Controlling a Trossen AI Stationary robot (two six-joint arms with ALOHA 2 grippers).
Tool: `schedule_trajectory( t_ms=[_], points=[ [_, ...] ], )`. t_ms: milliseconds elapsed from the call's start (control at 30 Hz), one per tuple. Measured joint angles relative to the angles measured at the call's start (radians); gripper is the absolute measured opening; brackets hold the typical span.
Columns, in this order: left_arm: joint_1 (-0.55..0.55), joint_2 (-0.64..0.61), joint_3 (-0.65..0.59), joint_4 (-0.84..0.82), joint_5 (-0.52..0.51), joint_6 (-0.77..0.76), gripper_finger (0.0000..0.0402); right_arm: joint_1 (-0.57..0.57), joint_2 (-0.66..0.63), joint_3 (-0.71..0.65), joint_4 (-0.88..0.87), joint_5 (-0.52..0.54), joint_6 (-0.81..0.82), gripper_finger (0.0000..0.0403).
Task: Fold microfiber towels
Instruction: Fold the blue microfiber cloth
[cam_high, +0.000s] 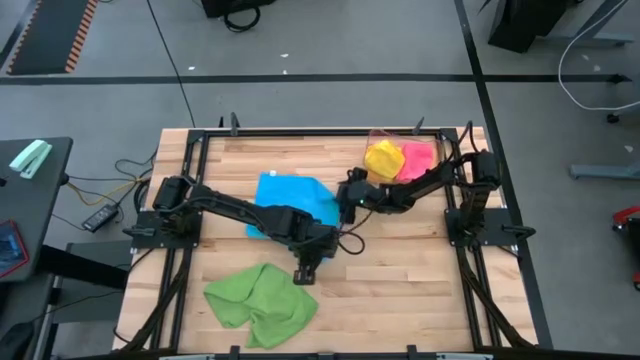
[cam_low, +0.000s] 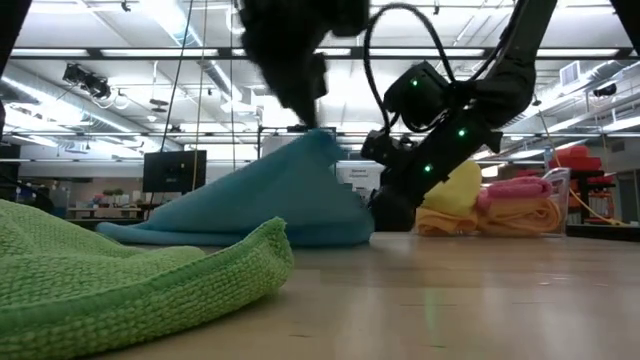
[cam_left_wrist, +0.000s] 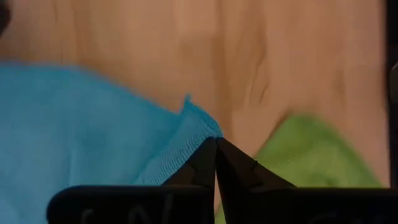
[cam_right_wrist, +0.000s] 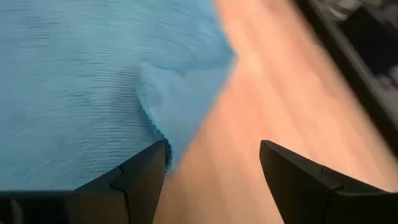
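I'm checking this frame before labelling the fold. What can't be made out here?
- High view: the left arm covers part of the blue towel, so its lower edge is hidden.
- Left wrist view: whether the shut left gripper pinches the blue corner; the fingers hide the contact.
- Low view: the blue towel blocks the right gripper's tips; the open right gripper shows in its wrist view.
- High view: the clear bin holding the yellow towel and pink towel is barely discernible.

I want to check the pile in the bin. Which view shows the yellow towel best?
The high view: the yellow towel lies unobstructed beside the pink one. The low view shows it partly behind the right arm. Neither wrist view shows it.
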Motion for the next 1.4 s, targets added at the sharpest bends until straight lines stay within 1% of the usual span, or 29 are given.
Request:
schedule_trajectory(
  t_ms=[133,200,267,367,433,567,633,733,767,800,867,967,1000,1133,1200,1300,1400],
  points=[
    [-0.003,0.000,0.000,0.137,0.000,0.033,0.0029,-0.052,0.000,0.008,0.001,0.074,0.032,0.0266],
    [-0.003,0.000,0.000,0.192,-0.007,0.033,0.0030,-0.058,0.000,0.008,0.001,0.074,0.071,0.0264],
    [-0.002,0.000,0.000,0.226,-0.008,0.034,0.0032,-0.050,0.000,0.008,-0.015,0.048,0.082,0.0261],
    [-0.002,-0.001,0.000,0.237,-0.011,0.038,0.0042,-0.030,0.000,0.008,-0.032,0.038,0.082,0.0255],
    [0.002,-0.001,0.000,0.199,-0.016,0.050,0.0053,-0.015,0.000,0.008,-0.036,0.040,0.085,0.0253],
    [0.017,-0.001,0.000,0.070,-0.032,0.101,0.0068,0.022,-0.005,0.008,-0.040,0.038,0.085,0.0252],
    [0.026,0.009,0.001,-0.016,-0.083,0.123,0.0070,0.039,-0.025,0.007,-0.049,0.038,0.085,0.0252],
    [0.040,0.025,-0.001,-0.158,-0.201,0.131,0.0068,0.065,-0.082,0.007,-0.065,0.040,0.085,0.0252],
    [0.046,0.031,0.000,-0.179,-0.238,0.132,0.0065,0.076,-0.105,0.007,-0.085,0.039,0.086,0.0253],
    [0.051,0.037,0.000,-0.210,-0.271,0.132,0.0063,0.090,-0.127,0.007,-0.104,0.029,0.089,0.0253],
    [0.066,0.044,-0.013,-0.253,-0.306,0.132,0.0056,0.114,-0.162,0.007,-0.139,-0.037,0.109,0.0253],
    [0.082,0.038,-0.074,-0.234,-0.313,0.146,0.0042,0.150,-0.195,0.007,-0.160,-0.177,0.152,0.0253],
    [0.084,0.033,-0.098,-0.233,-0.313,0.151,0.0036,0.163,-0.200,0.007,-0.160,-0.205,0.160,0.0253],
    [0.083,-0.001,-0.182,-0.182,-0.312,0.156,0.0010,0.215,-0.202,0.007,-0.162,-0.221,0.163,0.0253],
    [0.082,-0.018,-0.214,-0.176,-0.310,0.156,0.0007,0.229,-0.202,0.007,-0.165,-0.219,0.160,0.0253],
    [0.084,-0.044,-0.253,-0.158,-0.308,0.156,0.0017,0.245,-0.202,0.007,-0.164,-0.225,0.160,0.0253],
    [0.094,-0.085,-0.306,-0.127,-0.309,0.157,0.0031,0.264,-0.202,0.007,-0.167,-0.292,0.160,0.0253]
  ],
)
